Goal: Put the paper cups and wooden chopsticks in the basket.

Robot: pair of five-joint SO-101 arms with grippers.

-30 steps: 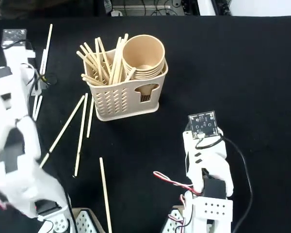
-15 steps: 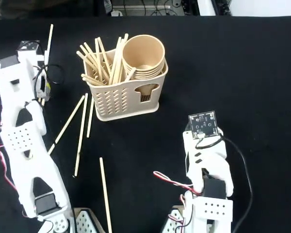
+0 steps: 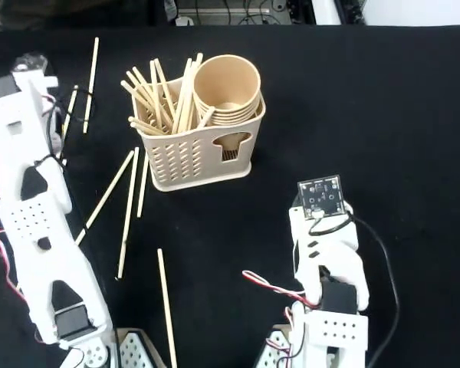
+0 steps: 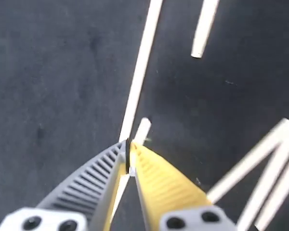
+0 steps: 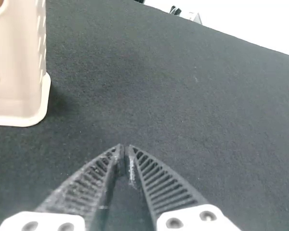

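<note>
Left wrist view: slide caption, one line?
Left gripper shut just above a wooden chopstick at the black table.

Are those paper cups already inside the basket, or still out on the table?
Inside. The stacked paper cups stand upright at one end of the basket, next to the chopsticks in it.

You have a matt, finely napped black cloth (image 3: 399, 115) under everything. The basket (image 3: 192, 157) is smooth, dull plastic; the cups (image 3: 227, 84) are matt paper; the chopsticks (image 3: 128, 211) are bare, unvarnished wood. The left gripper (image 4: 128, 154) and right gripper (image 5: 124, 161) are ribbed matt plastic.
</note>
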